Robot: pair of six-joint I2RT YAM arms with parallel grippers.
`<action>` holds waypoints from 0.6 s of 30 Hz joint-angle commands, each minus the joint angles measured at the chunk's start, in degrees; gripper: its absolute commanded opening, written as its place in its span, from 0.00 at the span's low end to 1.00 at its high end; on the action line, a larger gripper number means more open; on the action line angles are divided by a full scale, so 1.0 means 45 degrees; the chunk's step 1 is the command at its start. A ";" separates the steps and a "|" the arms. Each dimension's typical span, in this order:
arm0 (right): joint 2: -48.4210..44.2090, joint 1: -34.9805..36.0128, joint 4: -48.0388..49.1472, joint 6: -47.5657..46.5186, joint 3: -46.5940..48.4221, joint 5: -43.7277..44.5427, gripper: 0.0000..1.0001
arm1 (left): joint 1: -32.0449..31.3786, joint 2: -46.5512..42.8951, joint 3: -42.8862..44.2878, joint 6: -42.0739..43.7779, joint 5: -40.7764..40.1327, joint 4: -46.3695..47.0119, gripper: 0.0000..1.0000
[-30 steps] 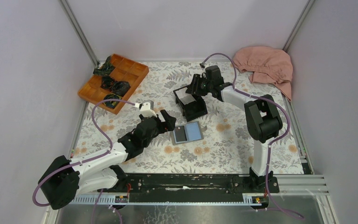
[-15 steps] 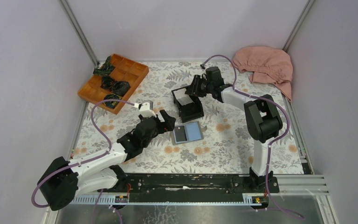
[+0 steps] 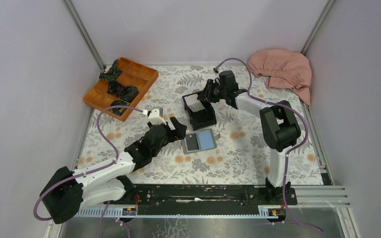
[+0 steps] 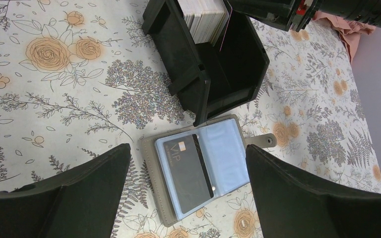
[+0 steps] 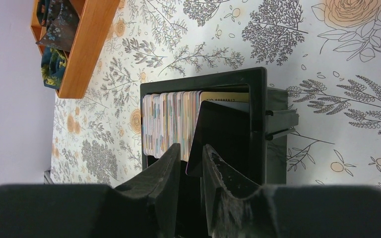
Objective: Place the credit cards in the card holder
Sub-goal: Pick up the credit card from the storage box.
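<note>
two grippers, two different states. my left gripper (image 4: 187, 148) hangs wide open over the holder (image 4: 198, 171), one finger off each side of it and neither touching. it hovers where it did a second ago. the holder lies open and flat on the table (image 4: 44, 99), one half dark, one half blue, with a grey tab on its right side. its far edge is right against the near corner of the box (image 4: 228, 69). it has not shifted.

my right gripper (image 5: 191, 148) is at the far end of the box, over the cards (image 5: 171, 121). they stand on edge in a row, packed against one end wall. the fingers (image 5: 164, 171) are narrow, with an edge of a dark card (image 5: 223, 134) in the slit between them. that card leans away from the row. i cannot tell whether the pads press it or only flank it.

seen from above, this wrist has stayed almost in place since a second ago, and the box now seems to sit a touch further left. over the last half second i see no further change there.

well apart from all this, the tray (image 3: 120, 87) at the far left and the cloth (image 3: 283, 67) in the far right corner lie as before.
</note>
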 commanded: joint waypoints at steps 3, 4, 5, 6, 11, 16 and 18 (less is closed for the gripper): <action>-0.0807 0.0095 0.0131 -0.0088 0.0290 -0.0489 0.27 | 0.0103 -0.0056 0.0311 -0.0081 -0.0138 0.0190 0.92; -0.0766 0.0109 0.0007 -0.0173 0.0353 -0.0447 0.26 | 0.0105 -0.0076 0.0305 -0.0081 -0.0141 0.0174 0.92; -0.0729 0.0130 -0.0133 -0.0255 0.0407 -0.0417 0.25 | 0.0105 -0.0105 0.0319 -0.0081 -0.0137 0.0167 0.92; -0.0700 0.0152 -0.0239 -0.0363 0.0455 -0.0350 0.24 | 0.0103 -0.0136 0.0318 -0.0081 -0.0141 0.0157 0.92; -0.0638 0.0412 -0.1186 -0.1128 0.0898 0.0419 0.21 | 0.0104 -0.0242 0.0277 -0.0120 -0.0136 0.0133 0.92; -0.0754 0.0769 -0.1881 -0.1900 0.1236 0.1430 0.16 | 0.0103 -0.0388 0.0301 -0.0121 -0.0166 0.0038 0.92; -0.0850 0.0867 -0.2162 -0.2142 0.1367 0.1808 0.14 | 0.0113 -0.0442 0.0330 -0.0120 -0.0175 -0.0012 0.92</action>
